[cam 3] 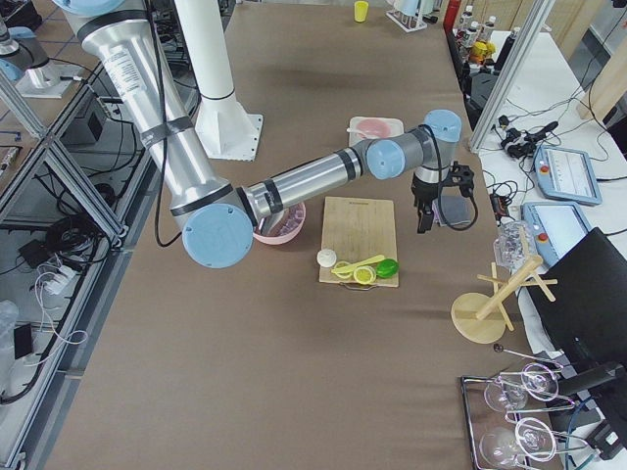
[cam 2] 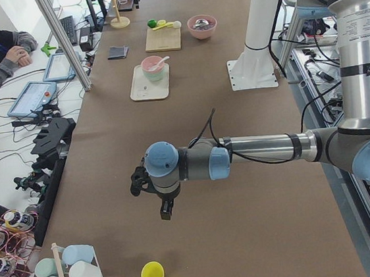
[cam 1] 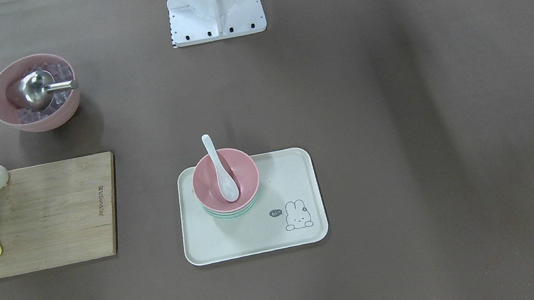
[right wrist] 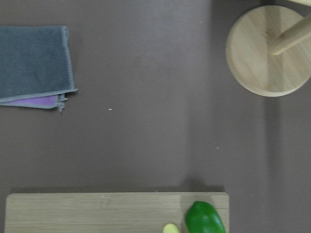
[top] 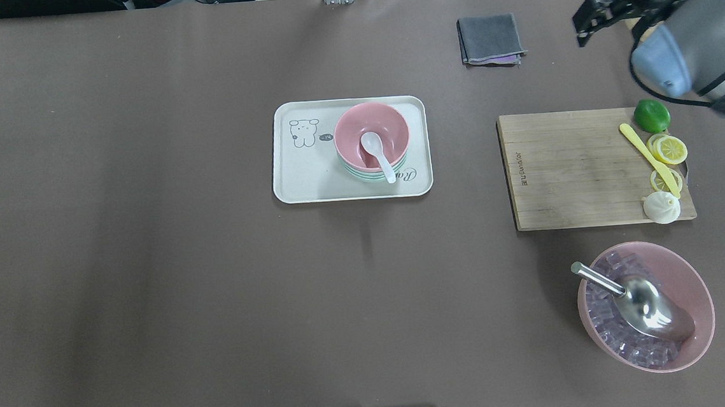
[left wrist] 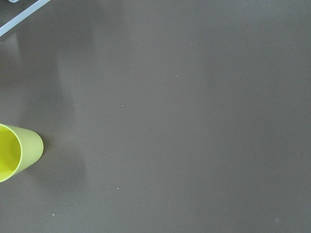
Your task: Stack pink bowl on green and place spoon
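Note:
The pink bowl (cam 1: 246, 173) sits nested on the green bowl (cam 1: 231, 214) on the cream tray (cam 1: 260, 233) at the table's middle. The white spoon (cam 1: 220, 172) lies in the pink bowl, its handle over the rim. The stack also shows in the overhead view (top: 389, 128). My right gripper (top: 582, 31) hangs far off beyond the cutting board's far corner; I cannot tell whether it is open. My left gripper (cam 2: 166, 212) shows only in the exterior left view, far from the tray over bare table; I cannot tell its state.
A wooden cutting board (top: 577, 169) holds a lime (top: 652, 115), lemon slices and a yellow knife. A large pink bowl of ice (top: 693, 282) holds a metal scoop. A grey cloth (top: 490, 39) lies beyond. A yellow cup (left wrist: 14, 153) stands near my left gripper.

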`<state>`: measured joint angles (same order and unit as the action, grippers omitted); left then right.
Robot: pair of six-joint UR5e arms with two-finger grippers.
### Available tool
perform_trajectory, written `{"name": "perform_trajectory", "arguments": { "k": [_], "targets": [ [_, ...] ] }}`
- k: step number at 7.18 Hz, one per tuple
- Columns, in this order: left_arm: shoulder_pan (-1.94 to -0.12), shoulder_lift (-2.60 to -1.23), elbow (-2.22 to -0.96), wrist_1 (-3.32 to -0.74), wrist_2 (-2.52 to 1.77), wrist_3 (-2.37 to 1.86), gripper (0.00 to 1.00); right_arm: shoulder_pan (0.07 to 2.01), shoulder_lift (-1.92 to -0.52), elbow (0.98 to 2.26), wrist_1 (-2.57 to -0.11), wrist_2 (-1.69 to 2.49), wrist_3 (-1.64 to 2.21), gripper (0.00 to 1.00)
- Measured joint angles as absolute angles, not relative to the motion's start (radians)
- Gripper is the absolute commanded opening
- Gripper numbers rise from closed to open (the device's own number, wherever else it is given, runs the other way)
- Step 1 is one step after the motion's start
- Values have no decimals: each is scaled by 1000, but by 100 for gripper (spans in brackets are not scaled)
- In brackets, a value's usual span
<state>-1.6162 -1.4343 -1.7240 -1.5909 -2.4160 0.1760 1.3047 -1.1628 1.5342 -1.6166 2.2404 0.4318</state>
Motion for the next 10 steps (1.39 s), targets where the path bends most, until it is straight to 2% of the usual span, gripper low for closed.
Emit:
{"name": "perform_trajectory", "arguments": {
  "k": [3, 5, 7, 10],
  "targets": [
    [-1619, -1369, -1759, -1592, -2414, 177, 99, 1457, -1336, 1535, -1614, 2268, 165, 100],
    [-1621, -1385, -1758, -1592, -2414, 174, 99, 1514, -1458, 1548, -1605, 2269, 19, 100],
    [-1621, -1410, -1757, -1596, -2416, 179, 99, 1551, -1577, 1615, -1604, 2267, -13, 100],
    [-1621, -1413, -1757, -1606, -2420, 180, 99, 1568, -1640, 1688, -1615, 2270, 7, 100]
  ]
}}
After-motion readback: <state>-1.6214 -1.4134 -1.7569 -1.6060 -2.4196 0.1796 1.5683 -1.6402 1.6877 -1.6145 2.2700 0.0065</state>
